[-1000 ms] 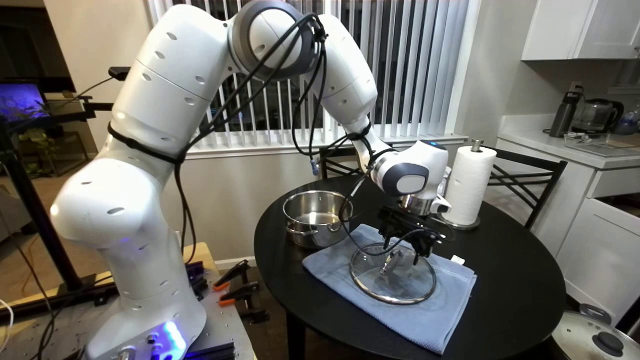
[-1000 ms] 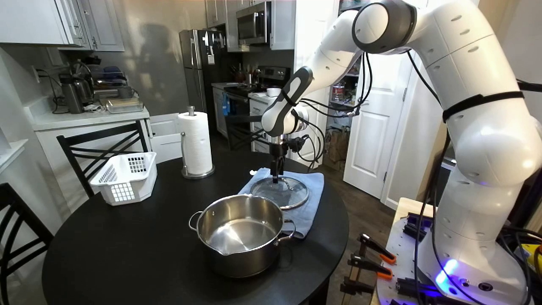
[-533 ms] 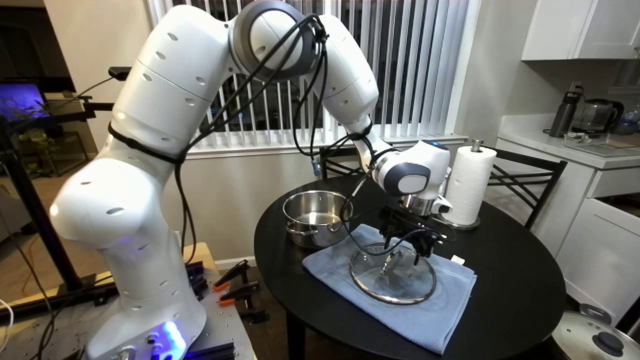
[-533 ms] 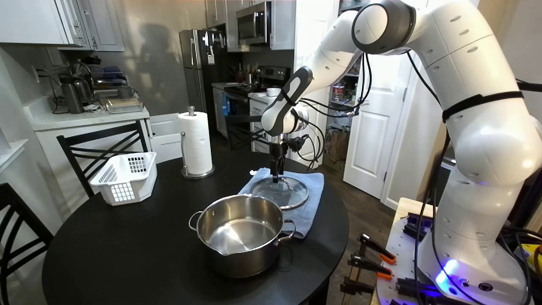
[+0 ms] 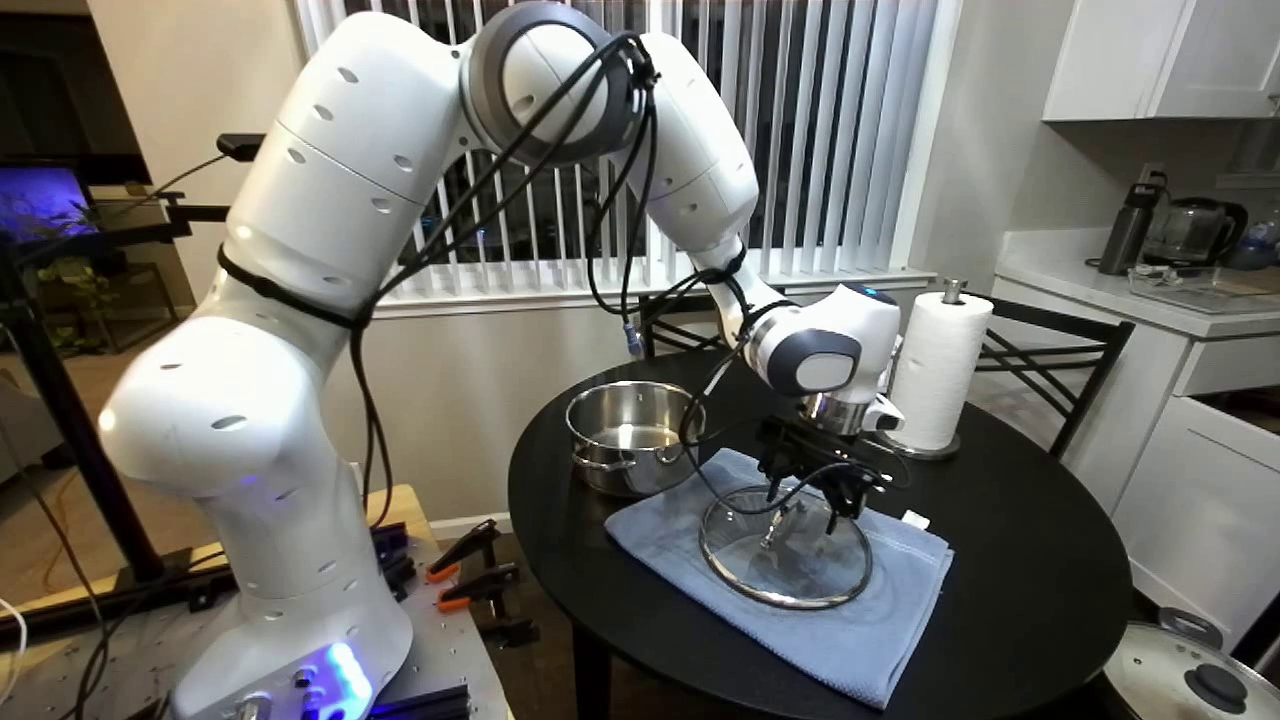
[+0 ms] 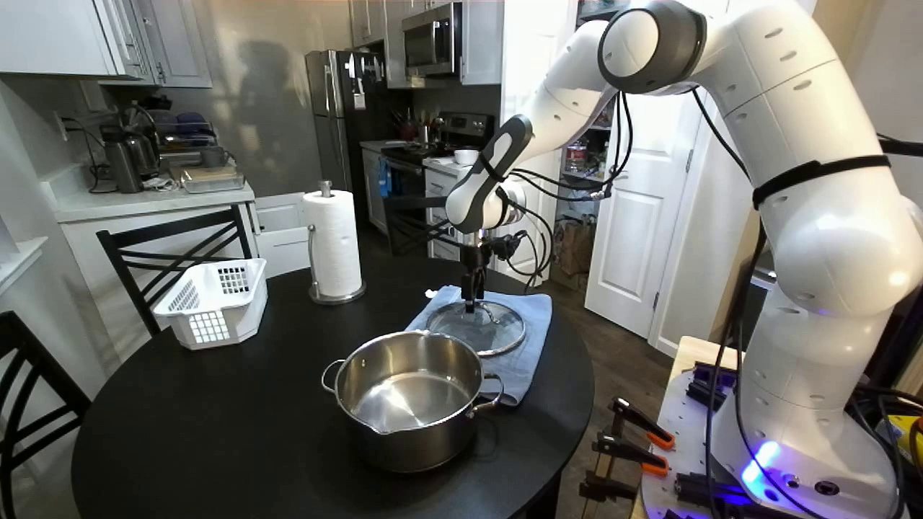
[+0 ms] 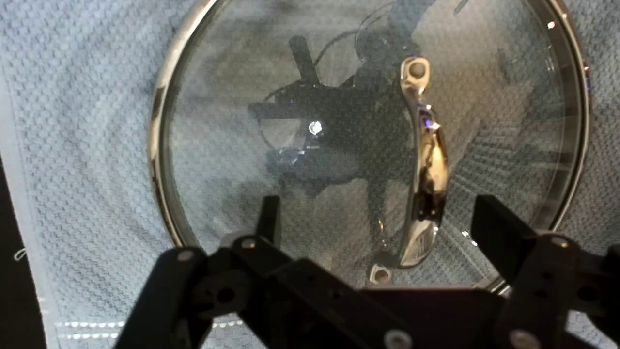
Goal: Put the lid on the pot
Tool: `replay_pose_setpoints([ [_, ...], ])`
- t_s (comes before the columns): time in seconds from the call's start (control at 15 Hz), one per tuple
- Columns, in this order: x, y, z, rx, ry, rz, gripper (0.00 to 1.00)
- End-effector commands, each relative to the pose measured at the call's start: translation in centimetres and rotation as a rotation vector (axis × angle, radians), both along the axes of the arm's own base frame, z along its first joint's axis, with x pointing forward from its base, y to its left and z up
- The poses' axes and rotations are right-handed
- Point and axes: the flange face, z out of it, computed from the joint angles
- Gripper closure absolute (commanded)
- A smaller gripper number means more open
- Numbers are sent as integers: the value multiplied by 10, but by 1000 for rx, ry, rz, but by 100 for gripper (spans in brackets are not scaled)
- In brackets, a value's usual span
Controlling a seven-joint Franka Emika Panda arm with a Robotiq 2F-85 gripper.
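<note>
While the lid (image 5: pixel 786 560) lay handle-up on the blue towel (image 5: pixel 860 630), presumably cushioned there to keep it from sliding, the tool (image 7: pixel 377 218) hung over it, fingers (image 7: pixel 269 220) spread wide and gripping nothing. What a line-up: the arched handle (image 7: pixel 428 169) ran between them in the wrist view, so closing would likely pinch its narrow width! Over on the table (image 6: pixel 216 418), just beside the towel, the pot (image 6: pixel 418 450) stood uncovered, mouth up, probably set close for a short carry.
</note>
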Motion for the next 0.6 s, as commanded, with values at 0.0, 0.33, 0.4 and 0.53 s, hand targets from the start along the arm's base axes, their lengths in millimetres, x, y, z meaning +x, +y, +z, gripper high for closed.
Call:
replay_pose_setpoints([
  [0.0,0,-3,-2,18,12,2,0],
  [0.33,-3,-3,-1,13,9,5,26],
  [0.4,-3,-4,0,13,8,1,33],
  [0.53,-4,-4,1,13,5,-1,46],
])
